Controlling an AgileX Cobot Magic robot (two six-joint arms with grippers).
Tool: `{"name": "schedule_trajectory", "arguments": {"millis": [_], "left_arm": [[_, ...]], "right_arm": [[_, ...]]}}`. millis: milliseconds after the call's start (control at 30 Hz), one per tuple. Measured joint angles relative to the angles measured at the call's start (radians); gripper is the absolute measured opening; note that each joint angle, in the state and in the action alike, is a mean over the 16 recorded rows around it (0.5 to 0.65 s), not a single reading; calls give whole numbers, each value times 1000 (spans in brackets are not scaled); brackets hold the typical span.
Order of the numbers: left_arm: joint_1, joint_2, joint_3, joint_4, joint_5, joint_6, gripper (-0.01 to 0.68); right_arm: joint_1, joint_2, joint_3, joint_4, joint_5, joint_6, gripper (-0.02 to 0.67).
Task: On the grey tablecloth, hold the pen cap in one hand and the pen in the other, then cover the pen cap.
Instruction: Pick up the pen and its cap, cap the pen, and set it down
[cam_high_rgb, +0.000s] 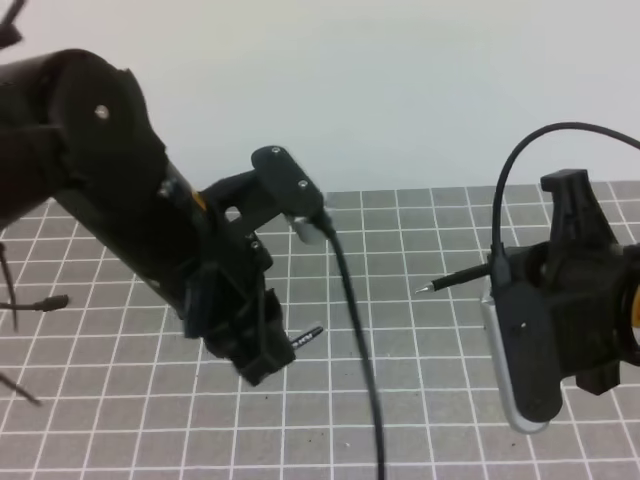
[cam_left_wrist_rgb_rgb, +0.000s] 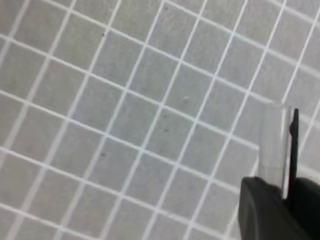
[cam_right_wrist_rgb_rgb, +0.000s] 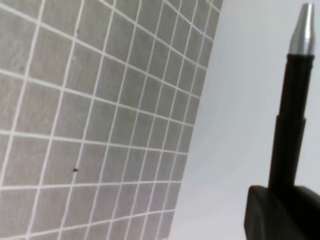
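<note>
Right gripper (cam_high_rgb: 497, 272): jaws clamped on the pen (cam_high_rgb: 455, 279), which juts out toward the middle of the high view with its point lifted above the cloth.
Pen look: thin, straight black barrel that steps down narrower toward a small silvery cone tip; in the right wrist view (cam_right_wrist_rgb_rgb: 292, 107) it rises from the black fingers (cam_right_wrist_rgb_rgb: 280, 212) at the lower right, tip uppermost.
Left gripper (cam_high_rgb: 283, 345): jaws together on the pen cap (cam_high_rgb: 307, 336), held above the cloth at the lower middle of the high view.
Pen cap look: short and stubby, far shorter than the pen; in the high view it shows as a small dark stub with a pale glint poking out of the fingertips. In the left wrist view (cam_left_wrist_rgb_rgb: 280, 150) it appears as a blurred pale-grey body with a thin black clip along its right side, standing up from the black fingers (cam_left_wrist_rgb_rgb: 260, 212).
Cap and pen: apart, with several grid squares of cloth between them; the pen's tip points leftward, toward the cap's side.
Grey tablecloth (cam_high_rgb: 420, 400): flat, grey, ruled with a thin white square grid and a few dark specks; its far edge meets a plain white surface (cam_high_rgb: 400, 90).
Cable (cam_high_rgb: 355, 320): black, hanging from the left arm down across the cloth.
</note>
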Motion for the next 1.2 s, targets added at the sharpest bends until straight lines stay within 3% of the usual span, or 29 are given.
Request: {"name": "schedule_trajectory", "arguments": {"millis": [167, 500, 667, 1200], "left_arm": [[0, 14, 0, -15, -5, -45, 0], [0, 18, -2, -10, -9, -39, 0], [0, 18, -7, 10, -3, -36, 0], [0, 18, -84, 34, 10, -55, 0]], "right_arm": [[38, 36, -11, -102, 39, 91, 56], [177, 127, -64, -518, 178, 497, 59], [234, 156, -84, -656, 220, 649, 59], [268, 167, -86, -625, 220, 628, 59]]}}
